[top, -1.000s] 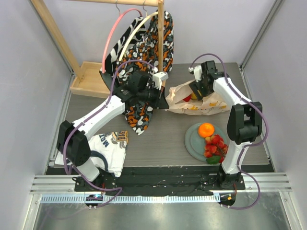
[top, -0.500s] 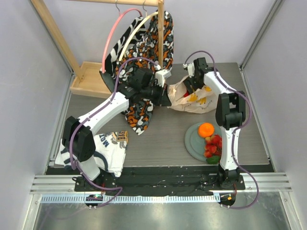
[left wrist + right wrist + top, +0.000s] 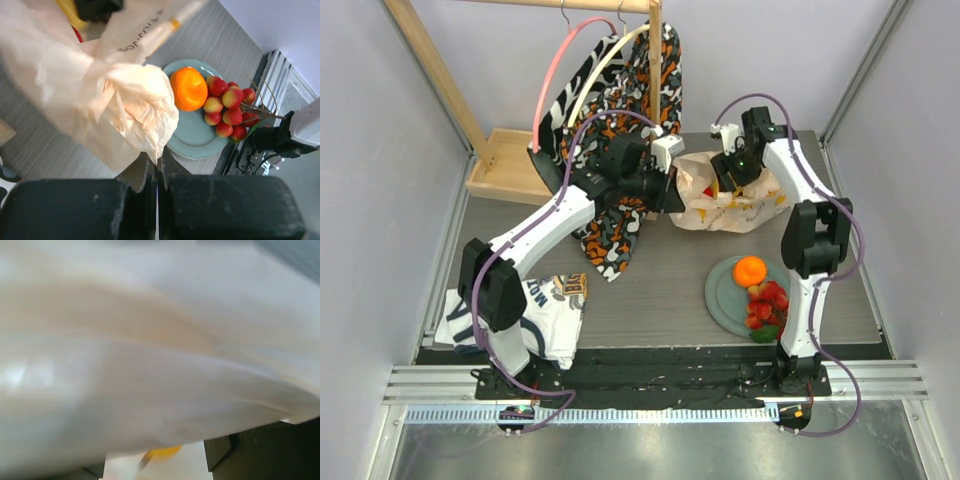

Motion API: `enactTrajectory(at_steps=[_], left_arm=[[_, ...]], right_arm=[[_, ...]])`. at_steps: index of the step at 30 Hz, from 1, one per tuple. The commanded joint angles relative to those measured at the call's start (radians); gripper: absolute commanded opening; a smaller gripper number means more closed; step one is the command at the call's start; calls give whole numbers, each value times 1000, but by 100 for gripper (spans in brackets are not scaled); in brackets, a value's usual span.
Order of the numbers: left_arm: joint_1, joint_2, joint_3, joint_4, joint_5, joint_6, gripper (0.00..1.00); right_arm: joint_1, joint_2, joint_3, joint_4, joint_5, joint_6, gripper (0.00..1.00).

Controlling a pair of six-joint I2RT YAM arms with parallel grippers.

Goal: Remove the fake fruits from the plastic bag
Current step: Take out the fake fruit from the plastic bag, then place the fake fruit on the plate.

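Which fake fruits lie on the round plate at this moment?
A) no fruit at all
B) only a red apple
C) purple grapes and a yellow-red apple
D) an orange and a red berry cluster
D: the top view shows the orange and the red berry cluster lying on the plate, and the left wrist view shows the same two fruits there.
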Motion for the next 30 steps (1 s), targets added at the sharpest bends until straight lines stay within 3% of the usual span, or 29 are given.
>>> enactTrajectory(at_steps=[1, 6, 11, 15, 17, 20, 23, 30], left_arm=[[-3, 28, 69, 33, -21, 19, 0], [-4, 44, 86, 39, -23, 12, 0], [-8, 36, 72, 47, -10, -2, 0], [-8, 25, 56, 38, -36, 10, 0], [-6, 25, 53, 36, -55, 18, 0], [-6, 27, 56, 36, -73, 21, 0], [-4, 33, 64, 36, -89, 21, 0], [5, -16, 50, 29, -115, 22, 0]], right_arm=[[5, -255, -103, -134, -213, -63, 32], [5, -428, -212, -162, -325, -108, 31], [5, -555, -345, 50, -275, 4, 30], [5, -597, -266, 44, -357, 48, 30], [9, -605, -171, -51, -420, 32, 31], [83, -609, -76, -293, -474, -134, 31], [208, -670, -175, -484, -422, -351, 30], [354, -802, -639, -333, -130, -605, 29]])
